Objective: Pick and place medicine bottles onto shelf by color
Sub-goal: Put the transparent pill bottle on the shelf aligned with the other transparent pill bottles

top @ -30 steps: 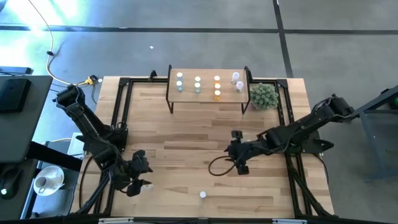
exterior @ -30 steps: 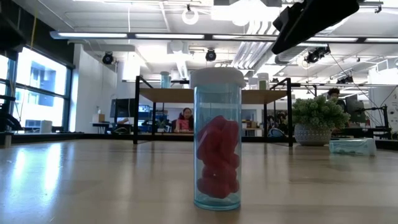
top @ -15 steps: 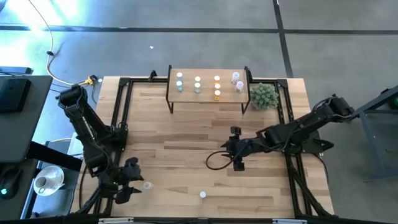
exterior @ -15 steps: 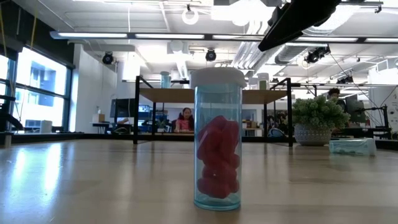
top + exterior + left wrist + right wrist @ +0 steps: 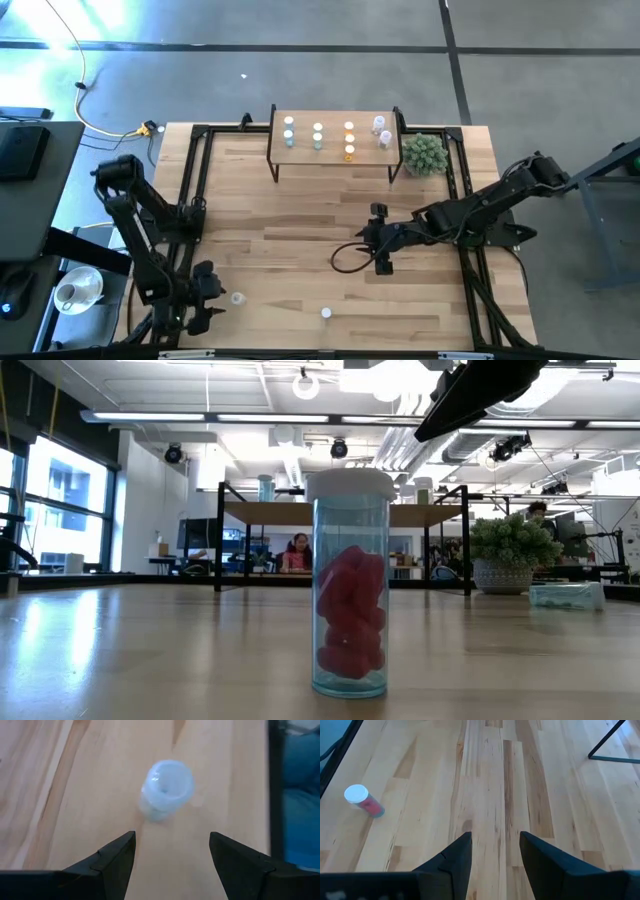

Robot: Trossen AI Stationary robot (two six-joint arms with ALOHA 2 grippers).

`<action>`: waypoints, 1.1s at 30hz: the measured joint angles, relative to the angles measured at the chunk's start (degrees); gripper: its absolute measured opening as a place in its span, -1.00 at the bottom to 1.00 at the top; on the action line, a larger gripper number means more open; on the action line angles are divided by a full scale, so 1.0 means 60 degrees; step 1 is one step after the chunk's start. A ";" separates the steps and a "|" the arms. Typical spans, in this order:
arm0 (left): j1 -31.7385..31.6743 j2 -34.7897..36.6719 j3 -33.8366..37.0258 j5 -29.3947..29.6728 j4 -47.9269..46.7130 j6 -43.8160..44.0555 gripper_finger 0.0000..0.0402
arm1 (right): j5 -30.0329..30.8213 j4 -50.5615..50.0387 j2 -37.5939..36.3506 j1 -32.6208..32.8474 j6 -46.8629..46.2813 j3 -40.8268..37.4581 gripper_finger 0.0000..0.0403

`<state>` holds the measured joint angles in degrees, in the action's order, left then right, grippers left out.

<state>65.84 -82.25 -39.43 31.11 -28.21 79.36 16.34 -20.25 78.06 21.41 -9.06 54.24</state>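
step: reach for pickup | left end effector (image 5: 171,857) fingers apart, empty, near the tabletop's (image 5: 300,215) front-left corner, just short of a standing light-blue bottle (image 5: 166,790) | right end effector (image 5: 492,851) fingers apart, empty, mid-tabletop | shelf (image 5: 333,150) at the far edge holds sorted bottles | red-filled bottle (image 5: 326,313) stands near the front edge | next: likely advance, straddle the light-blue bottle, close

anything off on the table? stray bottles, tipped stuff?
A light blue bottle lies tipped over near the plant, nothing spilled. Two bottles stand on the table instead of the shelf: a light blue bottle just ahead of the open left claw, and a capped bottle of red pills at the front edge. The right claw hangs open mid-table.
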 joint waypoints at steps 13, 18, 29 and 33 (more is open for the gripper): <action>-0.0036 -0.2096 0.0002 0.1219 0.1600 0.0433 0.21 | -0.0003 0.0022 0.0000 0.0000 0.0011 0.0000 -0.22; -0.0025 -0.2659 -0.0005 0.1818 0.1739 0.0776 0.21 | -0.0004 0.0005 0.0000 0.0000 -0.0007 0.0000 -0.22; -0.0052 -0.2894 0.0002 0.2664 0.1999 0.0463 0.13 | -0.0005 0.0006 0.0000 0.0004 -0.0237 0.0000 -0.22; -0.0051 -0.2894 0.0002 0.2737 0.1980 0.0416 -0.03 | -0.0004 0.0007 0.0000 0.0004 -0.0240 0.0000 -0.22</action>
<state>65.54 -99.61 -39.42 47.53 -16.32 81.86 16.32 -20.21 78.06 21.43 -10.50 54.24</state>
